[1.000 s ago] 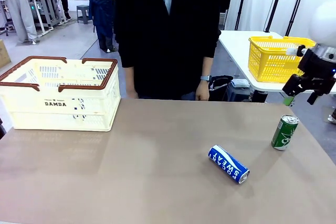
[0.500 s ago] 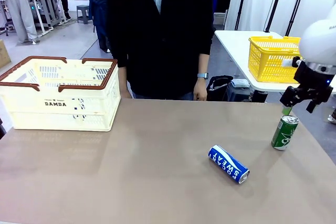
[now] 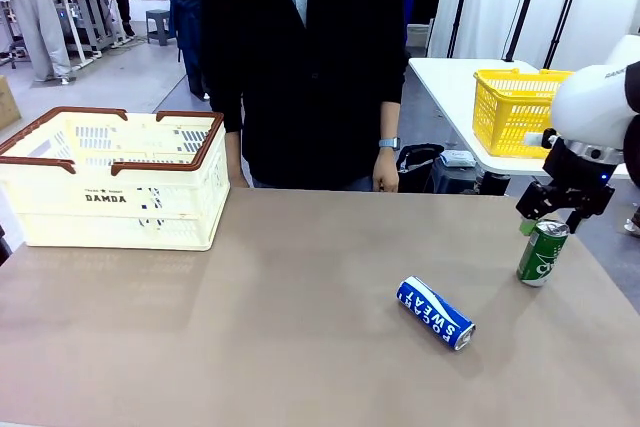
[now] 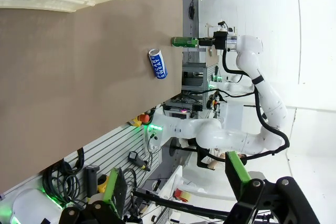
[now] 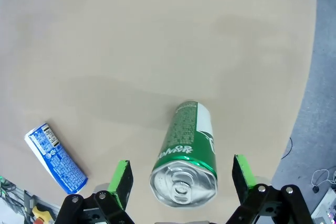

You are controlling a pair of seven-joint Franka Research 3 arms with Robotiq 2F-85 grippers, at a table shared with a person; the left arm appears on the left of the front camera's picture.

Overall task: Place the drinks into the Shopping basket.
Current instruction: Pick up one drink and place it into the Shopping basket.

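- The large cream-white slotted plastic basket (image 3: 110,182) with a brown rim and handles, marked "DAMDA", sits at the far left corner of the worktop. Both drinks are outside it, on the bare surface.
- The slim green can (image 3: 543,252) with white script and a silver top stands upright close to the right edge of the worktop, well apart from the basket.
- The slim blue can (image 3: 435,313) with white "POCARI SWEAT" lettering lies on its side between the middle of the worktop and its right edge, near the green can but not touching it.
- The right claw (image 3: 550,219) hangs directly over the green can's top. In the right wrist view its fingers are spread, one either side of the can, and do not touch it.
- The left claw (image 4: 176,182) is spread wide and holds nothing.
- The worktop (image 3: 250,327) is a matte tan sheet.
- A person in a dark cardigan (image 3: 305,57) stands at the far edge, arms down.
- Behind the right side, a yellow mesh basket (image 3: 520,107) rests on a white side table (image 3: 450,82). The floor is grey.
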